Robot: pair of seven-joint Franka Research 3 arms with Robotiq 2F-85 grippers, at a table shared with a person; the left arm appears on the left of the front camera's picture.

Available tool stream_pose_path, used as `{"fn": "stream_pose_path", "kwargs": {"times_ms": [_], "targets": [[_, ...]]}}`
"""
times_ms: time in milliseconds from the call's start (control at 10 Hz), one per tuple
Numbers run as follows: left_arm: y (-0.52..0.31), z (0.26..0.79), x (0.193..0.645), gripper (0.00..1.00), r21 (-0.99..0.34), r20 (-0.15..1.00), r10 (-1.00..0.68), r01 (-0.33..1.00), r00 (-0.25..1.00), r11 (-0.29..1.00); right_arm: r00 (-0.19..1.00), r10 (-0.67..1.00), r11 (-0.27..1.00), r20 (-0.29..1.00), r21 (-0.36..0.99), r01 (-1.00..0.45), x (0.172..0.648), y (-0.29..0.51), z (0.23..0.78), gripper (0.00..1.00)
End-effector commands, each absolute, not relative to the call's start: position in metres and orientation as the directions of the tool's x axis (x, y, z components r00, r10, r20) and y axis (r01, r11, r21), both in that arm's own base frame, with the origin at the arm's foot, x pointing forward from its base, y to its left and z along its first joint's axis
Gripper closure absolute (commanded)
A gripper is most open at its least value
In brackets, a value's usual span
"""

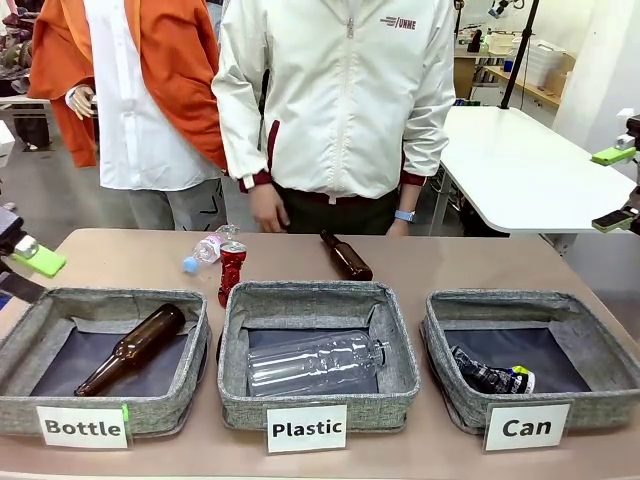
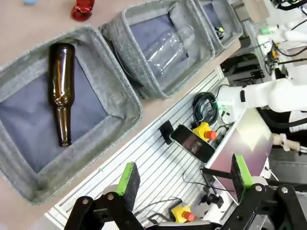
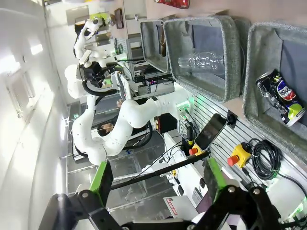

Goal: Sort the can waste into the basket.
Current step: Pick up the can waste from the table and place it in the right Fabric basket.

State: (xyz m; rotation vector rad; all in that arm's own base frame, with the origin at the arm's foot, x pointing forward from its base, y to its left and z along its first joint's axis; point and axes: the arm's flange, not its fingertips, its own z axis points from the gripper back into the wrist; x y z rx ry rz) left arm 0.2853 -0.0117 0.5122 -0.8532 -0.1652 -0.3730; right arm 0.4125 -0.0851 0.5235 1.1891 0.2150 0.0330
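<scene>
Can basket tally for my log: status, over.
Left gripper, right gripper open, empty. Dark can in Can basket; red can on table beyond Plastic basket. Small plastic bottle beside it.

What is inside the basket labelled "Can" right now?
One crushed dark can with multicolour print lies on the dark base, near the front left corner. The near wall of the basket covers the can's lower edge and the front strip of the base.

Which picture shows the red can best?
The front view: the whole red can shows, on the table behind the Plastic basket. The left wrist view catches it cut off at the top edge; the right wrist view shows just a red sliver at its top edge.
</scene>
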Motion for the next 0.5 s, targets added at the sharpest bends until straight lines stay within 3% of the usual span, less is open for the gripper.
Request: {"fn": "stream_pose_path", "kwargs": {"times_ms": [0,100,400], "targets": [[-0.017,0.514,0.317,0.02,-0.588,0.497,-0.287,0.561,0.819,0.582,0.978,0.159,0.38,-0.136,0.923,0.067,0.413,-0.089,0.526,0.0],[-0.016,0.509,0.34,0.02,-0.502,0.587,-0.356,0.672,0.727,0.544,0.978,0.159,0.38,-0.136,0.923,0.067,0.413,-0.089,0.526,0.0],[-0.03,0.475,0.397,0.02,-0.405,0.639,-0.442,0.764,0.629,0.501,0.978,0.159,0.38,-0.136,0.923,0.067,0.413,-0.089,0.526,0.0]]}}
